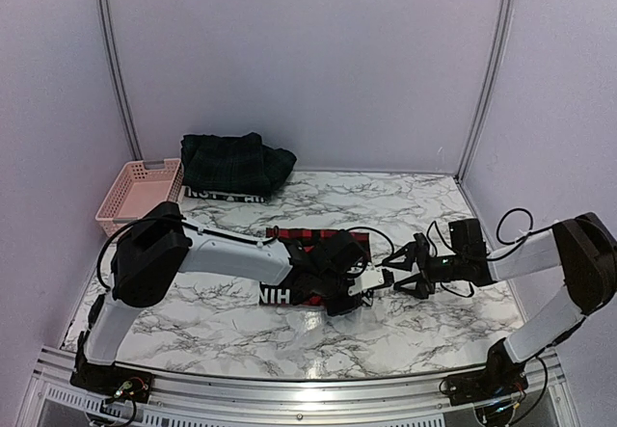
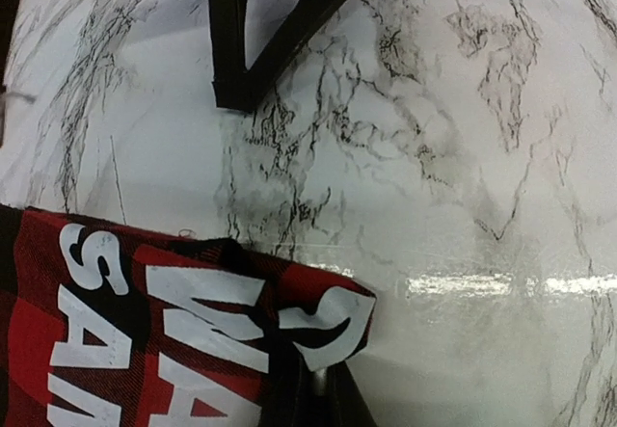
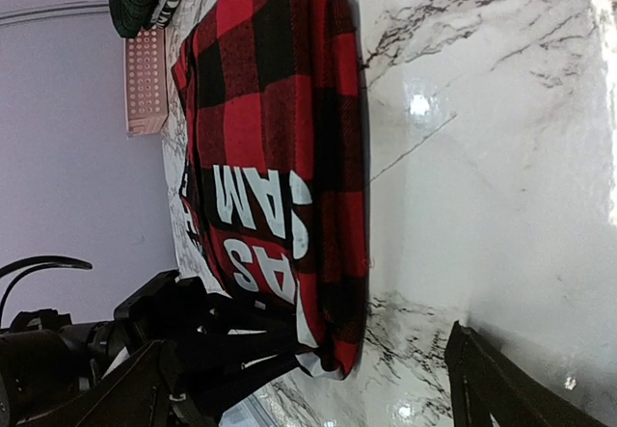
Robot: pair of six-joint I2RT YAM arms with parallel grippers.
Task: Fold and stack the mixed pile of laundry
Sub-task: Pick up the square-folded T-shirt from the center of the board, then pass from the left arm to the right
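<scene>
Two grippers at red-and-black checked fabric shirt [image 3: 280, 138]: left gripper [image 1: 374, 280] pinching shirt's near-right corner, right gripper [image 1: 410, 271] spread wide just right of shirt; dark green plaid folded garment [image 1: 236, 162] behind shirt.

Robot lab booth (plain walls [image 1: 308, 61], marble-print table [image 1: 405, 326]).

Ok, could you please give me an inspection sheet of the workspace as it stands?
Surface: marble table, glossy, glare patches.
Job's things: red-and-black checked garment lying at centre; dark green plaid piece folded at the back on a lettered piece.
Clutter: pink basket, back left.
Grippers: left gripper pinches the checked garment's corner; right gripper open, beside it.
Cables: black cables looping off both arms.
Surroundings: pale walls, metal posts.
</scene>
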